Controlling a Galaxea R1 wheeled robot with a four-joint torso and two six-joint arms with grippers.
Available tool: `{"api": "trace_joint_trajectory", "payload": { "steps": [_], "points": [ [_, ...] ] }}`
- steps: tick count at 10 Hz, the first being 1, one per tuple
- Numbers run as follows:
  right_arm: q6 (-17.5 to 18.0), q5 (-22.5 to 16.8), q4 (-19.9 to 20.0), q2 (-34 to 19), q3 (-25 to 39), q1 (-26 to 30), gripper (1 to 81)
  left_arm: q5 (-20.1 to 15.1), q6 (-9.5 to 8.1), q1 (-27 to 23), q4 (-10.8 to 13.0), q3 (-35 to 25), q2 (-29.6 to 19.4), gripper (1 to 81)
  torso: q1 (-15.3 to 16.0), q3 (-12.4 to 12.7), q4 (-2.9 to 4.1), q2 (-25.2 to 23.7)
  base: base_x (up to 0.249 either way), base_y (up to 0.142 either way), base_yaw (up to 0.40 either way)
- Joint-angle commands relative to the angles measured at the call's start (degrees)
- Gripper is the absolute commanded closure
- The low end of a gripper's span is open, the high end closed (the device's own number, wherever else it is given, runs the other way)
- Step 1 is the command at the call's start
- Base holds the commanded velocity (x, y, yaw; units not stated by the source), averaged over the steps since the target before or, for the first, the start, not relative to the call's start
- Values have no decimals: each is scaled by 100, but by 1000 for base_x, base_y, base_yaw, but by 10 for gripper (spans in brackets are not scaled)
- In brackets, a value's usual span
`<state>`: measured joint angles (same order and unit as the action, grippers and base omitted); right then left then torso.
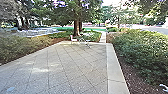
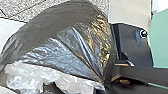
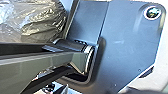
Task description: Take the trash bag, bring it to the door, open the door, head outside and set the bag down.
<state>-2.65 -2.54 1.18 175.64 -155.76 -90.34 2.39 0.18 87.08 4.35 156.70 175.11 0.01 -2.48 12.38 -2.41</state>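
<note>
Trash bag (image 2: 67, 47) in left jaws

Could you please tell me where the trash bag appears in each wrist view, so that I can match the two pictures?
Left wrist view: the trash bag bulges large between the speckled paving and the robot's dark plate.
Right wrist view: the bag is beside the same plate, across the jointed bar.
Shared landmark: that plate, with its round fitting.
</note>
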Motion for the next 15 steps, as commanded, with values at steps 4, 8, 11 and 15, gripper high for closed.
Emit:
{"api": "trace_joint_trajectory", "payload": {
  "steps": [4,8,11,15],
  "points": [
    [-69,-379,-57,140,108,214,10,-327,34,-195,40,-16,16,811,-1,0,0,-6,142,0,0],
    [-69,-379,-48,140,108,214,10,-336,34,-195,31,-16,16,811,2,0,0,-6,101,0,0],
    [-70,-379,-48,140,117,214,10,-362,26,-195,-4,-25,-10,811,5,-286,0,-5,0,0,0],
    [-78,-379,-66,123,117,205,10,-309,-45,-265,-31,-779,-519,811,-1,-928,0,-6,0,0,0]
  ]
}}
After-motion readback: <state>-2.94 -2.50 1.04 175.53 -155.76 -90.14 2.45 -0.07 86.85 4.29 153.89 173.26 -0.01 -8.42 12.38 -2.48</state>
